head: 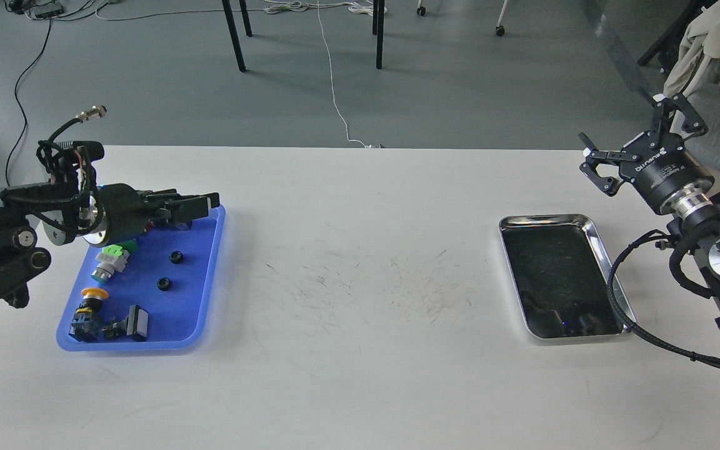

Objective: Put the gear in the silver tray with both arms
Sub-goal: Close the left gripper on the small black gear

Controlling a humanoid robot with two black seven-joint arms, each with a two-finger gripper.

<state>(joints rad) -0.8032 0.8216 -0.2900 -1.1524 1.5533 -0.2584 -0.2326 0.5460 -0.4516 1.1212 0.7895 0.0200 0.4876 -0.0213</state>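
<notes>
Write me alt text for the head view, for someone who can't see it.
A white table holds a blue tray of small parts on the left and an empty silver tray on the right. The left claw hovers over the blue tray's far end; the right claw, open, is raised beyond the silver tray.

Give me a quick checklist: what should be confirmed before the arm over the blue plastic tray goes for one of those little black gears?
1. Small black ring-shaped gears lying free in the blue plastic tray: ok, two visible.
2. Left gripper above the blue tray's far end: ok.
3. Left gripper open: cannot tell, fingers seen side-on.
4. Shiny rectangular steel tray without parts: ok, only reflections.
5. Right gripper open and holding nothing: ok.
6. Right arm's black cable off the steel tray: not ok, it crosses the rim.
</notes>
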